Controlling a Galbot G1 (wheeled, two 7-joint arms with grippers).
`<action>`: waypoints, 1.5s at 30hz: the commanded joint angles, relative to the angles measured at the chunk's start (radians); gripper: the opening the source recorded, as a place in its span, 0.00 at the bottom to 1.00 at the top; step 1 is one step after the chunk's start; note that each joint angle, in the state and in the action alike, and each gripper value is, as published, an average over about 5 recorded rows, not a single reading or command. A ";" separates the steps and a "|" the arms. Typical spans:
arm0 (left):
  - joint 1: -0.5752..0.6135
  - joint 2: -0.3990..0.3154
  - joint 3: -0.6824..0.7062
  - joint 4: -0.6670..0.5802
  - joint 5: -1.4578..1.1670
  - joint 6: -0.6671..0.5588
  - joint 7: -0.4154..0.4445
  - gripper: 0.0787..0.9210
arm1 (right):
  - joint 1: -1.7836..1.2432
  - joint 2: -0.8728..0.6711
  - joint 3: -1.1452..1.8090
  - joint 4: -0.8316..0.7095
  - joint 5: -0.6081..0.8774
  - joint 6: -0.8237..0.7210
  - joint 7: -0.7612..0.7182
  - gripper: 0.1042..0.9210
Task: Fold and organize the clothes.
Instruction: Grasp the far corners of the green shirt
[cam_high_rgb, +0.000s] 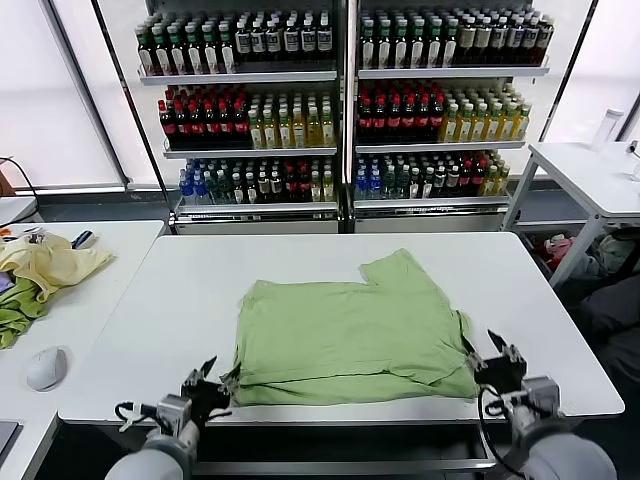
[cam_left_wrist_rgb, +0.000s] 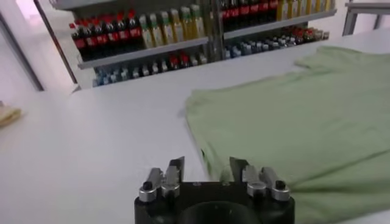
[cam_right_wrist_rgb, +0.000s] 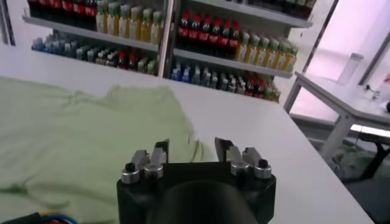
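The sage-green T-shirt (cam_high_rgb: 350, 330) lies partly folded on the white table (cam_high_rgb: 190, 290), plain side up, one sleeve toward the far right. No printed graphic shows. My left gripper (cam_high_rgb: 207, 380) is open and empty at the shirt's near left corner, close to the table's front edge. My right gripper (cam_high_rgb: 497, 355) is open and empty at the shirt's near right corner. The shirt also shows in the left wrist view (cam_left_wrist_rgb: 304, 115), just beyond the left gripper (cam_left_wrist_rgb: 207, 165), and in the right wrist view (cam_right_wrist_rgb: 79, 134), beyond the right gripper (cam_right_wrist_rgb: 191, 148).
A side table on the left holds a pale yellow garment (cam_high_rgb: 50, 265), a darker green cloth (cam_high_rgb: 15, 315) and a white mouse (cam_high_rgb: 46, 367). Drink shelves (cam_high_rgb: 340, 100) stand behind. Another white table (cam_high_rgb: 590, 175) stands at the far right.
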 joint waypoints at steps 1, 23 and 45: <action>-0.467 -0.001 0.158 0.337 -0.175 -0.005 -0.037 0.75 | 0.513 0.002 -0.259 -0.350 0.114 -0.046 0.019 0.81; -0.807 -0.201 0.316 0.807 -0.181 -0.020 -0.060 0.88 | 0.930 0.236 -0.468 -1.000 0.086 -0.043 -0.041 0.88; -0.743 -0.217 0.325 0.810 -0.181 0.003 -0.015 0.63 | 0.928 0.307 -0.453 -1.129 0.056 -0.064 -0.136 0.71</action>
